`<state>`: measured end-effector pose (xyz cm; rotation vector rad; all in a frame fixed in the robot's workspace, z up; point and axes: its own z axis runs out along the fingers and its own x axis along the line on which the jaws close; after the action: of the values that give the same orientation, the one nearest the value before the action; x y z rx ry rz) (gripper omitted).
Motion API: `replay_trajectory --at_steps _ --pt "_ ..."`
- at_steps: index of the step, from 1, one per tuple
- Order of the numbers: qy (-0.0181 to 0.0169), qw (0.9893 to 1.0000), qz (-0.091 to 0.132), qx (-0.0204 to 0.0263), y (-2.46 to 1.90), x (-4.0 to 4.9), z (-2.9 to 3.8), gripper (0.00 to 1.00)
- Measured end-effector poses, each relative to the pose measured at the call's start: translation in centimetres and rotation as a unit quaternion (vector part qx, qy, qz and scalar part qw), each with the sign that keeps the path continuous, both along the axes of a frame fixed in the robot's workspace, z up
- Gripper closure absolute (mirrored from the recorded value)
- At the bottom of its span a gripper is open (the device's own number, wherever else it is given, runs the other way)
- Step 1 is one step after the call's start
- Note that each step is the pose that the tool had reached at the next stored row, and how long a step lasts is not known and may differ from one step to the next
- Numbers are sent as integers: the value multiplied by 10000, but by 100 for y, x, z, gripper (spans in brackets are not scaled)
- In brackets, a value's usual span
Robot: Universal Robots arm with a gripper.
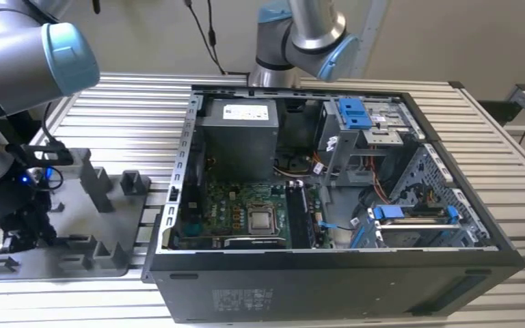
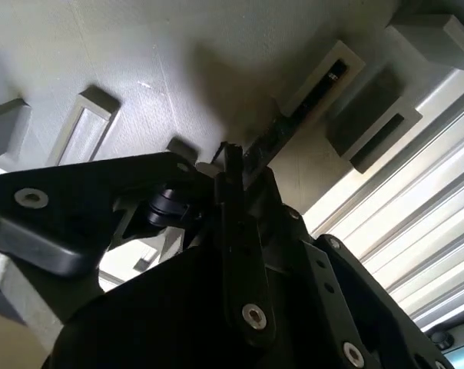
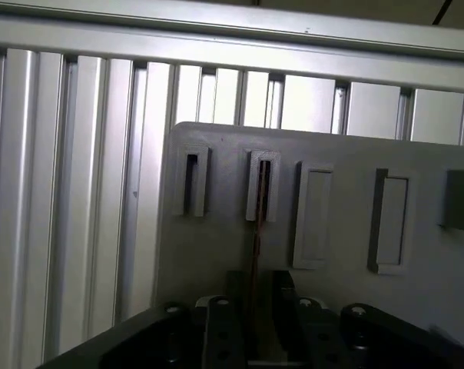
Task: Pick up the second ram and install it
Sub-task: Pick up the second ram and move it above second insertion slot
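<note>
**Claw straddles the second ram in its tray slot**

On the exterior view's left, at the near corner of the worktop (image 1: 135,102), the arm hangs low over the grey tray (image 1: 126,225) and the claw (image 1: 11,239) is down among its upright blocks. In the first wrist view, the second ram (image 3: 258,207) stands on edge. One end sits in a tray (image 3: 217,254) slot and its length runs back between the jaws of the claw (image 3: 259,280). The jaws are only a little open, one on each side of the board. A sliver of tray shows between them, so I judge it is not yet clamped. The second wrist view shows the ram (image 2: 293,115) meeting the claw (image 2: 232,165) in the same way.

This looks like the pick-up step, at the point of grasping. It calls for a square pinch on the flat faces and a pull in line with the slot.

Further right, mid-worktop, the open computer case (image 1: 335,287) waits. A pale label (image 1: 249,109) sits on its power supply and a sticker (image 1: 244,299) on its near wall. I cannot read the print on either.
</note>
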<state>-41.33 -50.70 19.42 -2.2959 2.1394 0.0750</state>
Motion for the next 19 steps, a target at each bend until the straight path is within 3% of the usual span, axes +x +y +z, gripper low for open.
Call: replay_trajectory --at_steps 2,5,19 --pt "0 10000 0 0 0 0 -1 82" --pt "0 10000 0 0 0 0 -2 86" --pt "0 10000 0 0 0 0 -6 86"
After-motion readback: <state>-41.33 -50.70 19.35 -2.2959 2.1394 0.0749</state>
